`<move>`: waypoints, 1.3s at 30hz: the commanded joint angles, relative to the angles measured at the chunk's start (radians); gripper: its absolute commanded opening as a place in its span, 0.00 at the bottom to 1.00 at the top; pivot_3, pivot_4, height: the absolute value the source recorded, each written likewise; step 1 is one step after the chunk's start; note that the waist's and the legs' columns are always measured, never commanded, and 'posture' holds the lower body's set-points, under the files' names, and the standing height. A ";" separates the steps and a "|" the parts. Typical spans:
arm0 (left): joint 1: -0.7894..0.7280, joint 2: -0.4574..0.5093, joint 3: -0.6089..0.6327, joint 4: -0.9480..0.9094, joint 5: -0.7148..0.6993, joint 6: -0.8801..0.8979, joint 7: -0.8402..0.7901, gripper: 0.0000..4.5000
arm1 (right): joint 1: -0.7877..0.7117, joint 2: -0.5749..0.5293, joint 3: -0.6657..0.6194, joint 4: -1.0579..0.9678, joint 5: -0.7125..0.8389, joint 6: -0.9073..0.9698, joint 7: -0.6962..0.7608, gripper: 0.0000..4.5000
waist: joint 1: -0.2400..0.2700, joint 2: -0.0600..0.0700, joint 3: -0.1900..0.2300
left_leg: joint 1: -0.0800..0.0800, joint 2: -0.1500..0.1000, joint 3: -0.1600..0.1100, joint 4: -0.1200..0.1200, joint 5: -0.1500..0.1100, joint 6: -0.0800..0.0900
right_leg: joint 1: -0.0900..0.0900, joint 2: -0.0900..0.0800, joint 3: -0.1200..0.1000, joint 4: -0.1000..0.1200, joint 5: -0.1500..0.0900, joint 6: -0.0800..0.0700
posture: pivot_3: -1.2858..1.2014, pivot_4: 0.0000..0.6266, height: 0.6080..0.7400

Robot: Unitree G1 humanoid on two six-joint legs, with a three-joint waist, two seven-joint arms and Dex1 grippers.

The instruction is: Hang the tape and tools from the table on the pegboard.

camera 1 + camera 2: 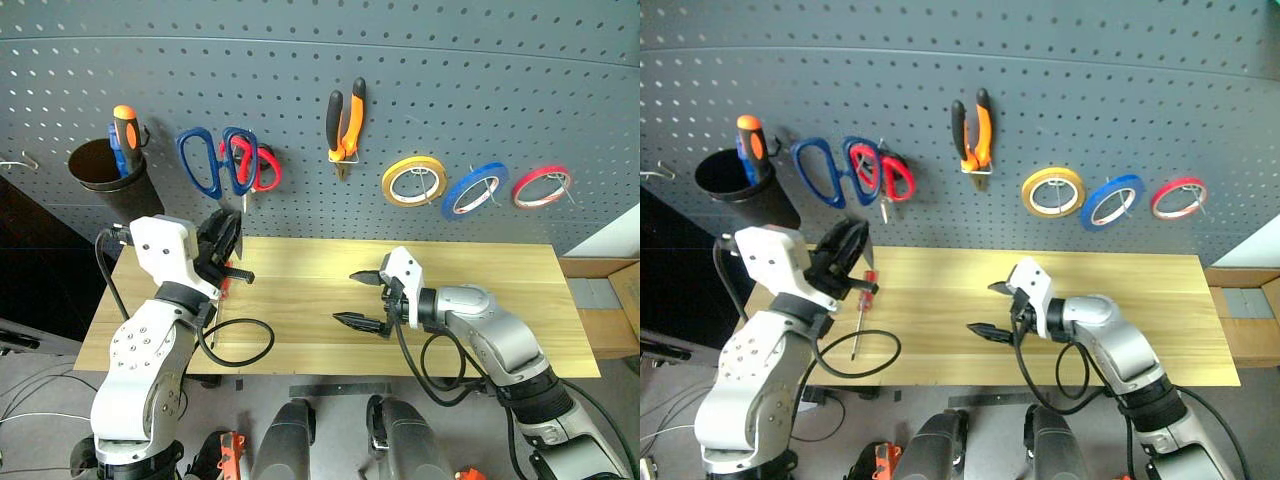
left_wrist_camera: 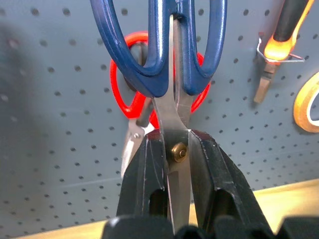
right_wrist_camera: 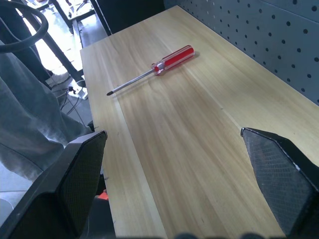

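While my left gripper (image 2: 174,154) is clamped on the blades of the blue-handled scissors (image 1: 218,162), their loops sit up at the pegboard (image 1: 450,80) in front of the red-handled scissors (image 1: 262,167). If they miss the hook, I judge they'll drop on release. The red-handled screwdriver (image 1: 862,306) lies on the table (image 1: 480,270), left side. The pliers (image 1: 345,125) and blue tape (image 1: 475,190) hang further right. My right gripper (image 1: 362,298) hovers wide open, empty.

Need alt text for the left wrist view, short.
The left tool is shut on the steel blades of the dark blue-handled scissors, holding them handles-up in front of the dark grey pegboard. Red-handled scissors hang just behind them, with orange-and-black pliers and a yellow tape ring off to one side.
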 commanded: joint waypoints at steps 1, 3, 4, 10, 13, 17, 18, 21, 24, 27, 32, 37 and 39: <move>-0.004 0.007 0.004 -0.044 -0.043 0.006 -0.015 0.08 | -0.009 0.002 0.003 -0.016 -0.004 -0.022 0.012 1.00 | 0.000 0.000 0.000 | 0.000 0.000 0.000 0.000 0.000 0.000 | 0.000 0.000 0.000 0.000 0.000 0.000 | 0.55 0.37 1.00; -0.009 0.009 0.003 -0.038 -0.046 0.007 -0.013 0.08 | -0.011 0.004 0.003 -0.015 -0.005 -0.021 0.011 1.00 | 0.000 0.000 0.000 | 0.000 0.000 0.000 0.000 0.000 0.000 | 0.000 0.000 0.000 0.000 0.000 0.000 | 0.55 0.37 1.00; -0.012 0.007 0.005 -0.035 -0.052 0.010 -0.011 0.08 | -0.011 0.005 0.003 -0.015 -0.006 -0.021 0.011 1.00 | 0.000 0.000 0.000 | 0.000 0.000 0.000 0.000 0.000 0.000 | 0.000 0.000 0.000 0.000 0.001 0.000 | 0.55 0.37 1.00; -0.057 0.011 0.015 0.020 -0.083 0.036 -0.026 0.08 | -0.010 0.006 0.001 -0.019 -0.008 -0.018 0.008 1.00 | 0.000 0.000 -0.001 | 0.000 0.000 0.000 0.000 0.001 0.000 | 0.000 0.000 0.000 0.001 0.001 0.000 | 0.54 0.37 1.00; -0.083 0.005 0.029 0.056 -0.111 0.054 -0.021 0.08 | -0.007 0.006 0.000 -0.023 -0.009 -0.016 0.005 1.00 | 0.000 0.000 -0.002 | 0.000 0.000 0.000 0.000 0.002 0.000 | 0.000 0.000 0.000 0.001 0.002 -0.001 | 0.54 0.37 1.00; -0.095 0.017 0.019 0.100 -0.129 0.056 -0.045 0.07 | -0.005 0.007 0.000 -0.026 -0.011 -0.015 0.000 1.00 | -0.001 0.000 -0.004 | 0.001 0.000 0.000 0.001 0.002 0.000 | 0.000 0.000 0.000 0.001 0.003 -0.001 | 0.54 0.37 1.00; -0.096 0.017 0.016 0.109 -0.134 0.057 -0.051 0.07 | -0.004 0.007 0.000 -0.027 -0.012 -0.015 -0.002 1.00 | -0.001 0.000 -0.005 | 0.001 0.000 0.001 0.001 0.002 0.000 | 0.000 0.000 0.000 0.002 0.003 -0.001 | 0.54 0.37 1.00; -0.101 0.016 0.016 0.129 -0.139 0.053 -0.061 0.06 | -0.003 0.007 -0.002 -0.030 -0.012 -0.013 -0.007 1.00 | -0.002 0.000 -0.005 | 0.002 0.000 0.001 0.001 0.002 0.000 | 0.000 0.000 0.001 0.004 0.003 -0.001 | 0.53 0.37 1.00; -0.113 0.016 0.010 0.142 -0.150 0.042 -0.080 0.06 | 0.002 0.003 -0.004 -0.036 -0.012 -0.011 -0.010 1.00 | -0.002 0.000 -0.005 | 0.003 0.000 0.001 0.001 0.002 0.002 | 0.000 0.000 0.001 0.007 0.003 -0.001 | 0.53 0.37 1.00; -0.108 0.019 -0.006 0.120 -0.176 0.049 -0.114 0.06 | 0.008 -0.001 -0.005 -0.042 -0.012 -0.010 -0.012 1.00 | -0.003 0.000 -0.005 | 0.004 0.000 0.001 0.001 0.003 0.002 | 0.000 0.000 0.001 0.010 0.003 -0.001 | 0.53 0.37 1.00; -0.092 0.013 -0.023 0.094 -0.197 0.060 -0.126 0.06 | 0.011 -0.002 -0.003 -0.043 -0.012 -0.010 -0.018 1.00 | -0.006 0.000 -0.005 | 0.007 0.000 0.002 0.001 0.006 0.001 | 0.001 0.000 0.002 0.013 0.003 -0.002 | 0.53 0.37 1.00; -0.113 0.018 0.004 0.123 -0.211 0.058 -0.112 0.06 | 0.010 -0.002 0.001 -0.040 -0.013 -0.013 -0.019 1.00 | -0.009 0.000 -0.005 | 0.010 0.000 0.002 0.001 0.007 0.001 | 0.003 0.000 0.002 0.013 0.003 -0.002 | 0.53 0.37 1.00; -0.119 0.024 0.012 0.126 -0.219 0.059 -0.115 0.06 | 0.011 -0.004 0.004 -0.040 -0.017 -0.014 -0.019 1.00 | -0.010 0.000 -0.005 | 0.010 0.000 0.002 0.001 0.007 0.001 | 0.003 0.001 0.002 0.013 0.003 -0.002 | 0.53 0.38 1.00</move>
